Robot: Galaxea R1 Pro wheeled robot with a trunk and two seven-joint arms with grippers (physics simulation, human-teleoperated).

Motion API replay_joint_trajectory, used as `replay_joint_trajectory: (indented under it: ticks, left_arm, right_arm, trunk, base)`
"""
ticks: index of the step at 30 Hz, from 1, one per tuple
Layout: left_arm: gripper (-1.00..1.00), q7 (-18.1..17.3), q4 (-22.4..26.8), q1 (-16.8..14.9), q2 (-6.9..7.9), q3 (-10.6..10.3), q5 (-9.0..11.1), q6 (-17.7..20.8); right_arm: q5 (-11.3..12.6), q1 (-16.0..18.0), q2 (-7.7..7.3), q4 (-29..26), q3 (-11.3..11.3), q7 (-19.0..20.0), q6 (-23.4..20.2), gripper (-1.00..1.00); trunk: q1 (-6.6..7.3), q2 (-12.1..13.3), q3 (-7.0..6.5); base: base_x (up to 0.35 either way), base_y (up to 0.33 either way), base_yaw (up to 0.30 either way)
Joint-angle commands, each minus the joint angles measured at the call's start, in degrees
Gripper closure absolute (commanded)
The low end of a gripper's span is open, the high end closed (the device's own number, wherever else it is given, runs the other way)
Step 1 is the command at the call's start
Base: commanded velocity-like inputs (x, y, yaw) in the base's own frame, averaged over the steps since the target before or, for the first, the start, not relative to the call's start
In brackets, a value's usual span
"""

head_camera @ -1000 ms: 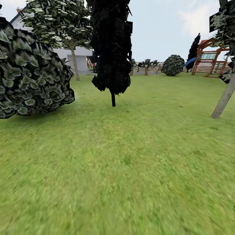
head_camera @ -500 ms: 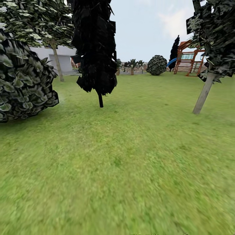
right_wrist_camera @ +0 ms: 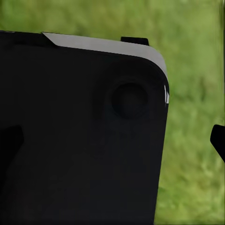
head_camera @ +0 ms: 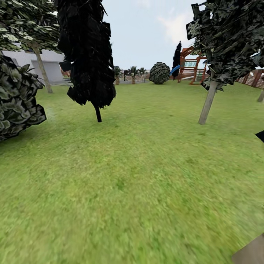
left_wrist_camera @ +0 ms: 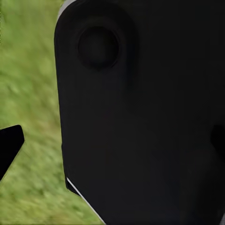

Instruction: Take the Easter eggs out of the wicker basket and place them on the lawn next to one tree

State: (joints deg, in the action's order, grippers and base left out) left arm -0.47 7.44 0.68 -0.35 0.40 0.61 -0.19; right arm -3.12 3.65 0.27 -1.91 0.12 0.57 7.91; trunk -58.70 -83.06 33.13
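The lawn (head_camera: 139, 176) spreads wide and green ahead of me in the head view. The Easter eggs and the wicker basket are out of view. In the left wrist view my left gripper (left_wrist_camera: 112, 143) is open, one black fingertip (left_wrist_camera: 8, 146) at each side and nothing held, with a black panel of my own body and grass behind it. My right gripper (right_wrist_camera: 112, 140) is open in the right wrist view too, a fingertip (right_wrist_camera: 218, 140) over grass and the same kind of black panel behind.
A dark narrow conifer (head_camera: 88, 55) stands ahead left and a leafy bush (head_camera: 16, 99) at the left edge. A thin-trunked leafy tree (head_camera: 207, 104) stands ahead right. A white house (head_camera: 51, 66), a round bush (head_camera: 159, 72) and a wooden playset (head_camera: 190, 68) lie far back. A grey-brown patch (head_camera: 253, 253) fills the near right corner.
The whole head view has swung to the right, so the bush, conifer and thin-trunked tree sit further left in the picture. The grey-brown patch has come into the corner.
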Motion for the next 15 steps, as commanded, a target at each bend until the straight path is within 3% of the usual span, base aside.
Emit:
replay_joint_trajectory:
  ticks: [1,15]
  left_arm:
    - [-1.00,-0.05,0.12,0.03,0.00,0.04,0.05,0.00]
    - [-1.00,-0.06,0.11,0.06,0.00,-0.02,0.01,0.01]
  right_arm:
    - [-0.33,0.04,0.00,0.06,-0.03,0.04,0.17,-1.00]
    - [-0.31,0.04,0.00,0.14,-0.03,0.04,1.67,-1.00]
  trunk:
    - [-0.03,-0.02,0.04]
    - [-0.03,-0.02,0.04]
  base:
    - [0.320,0.000,-0.261]
    - [0.338,0.000,-0.262]
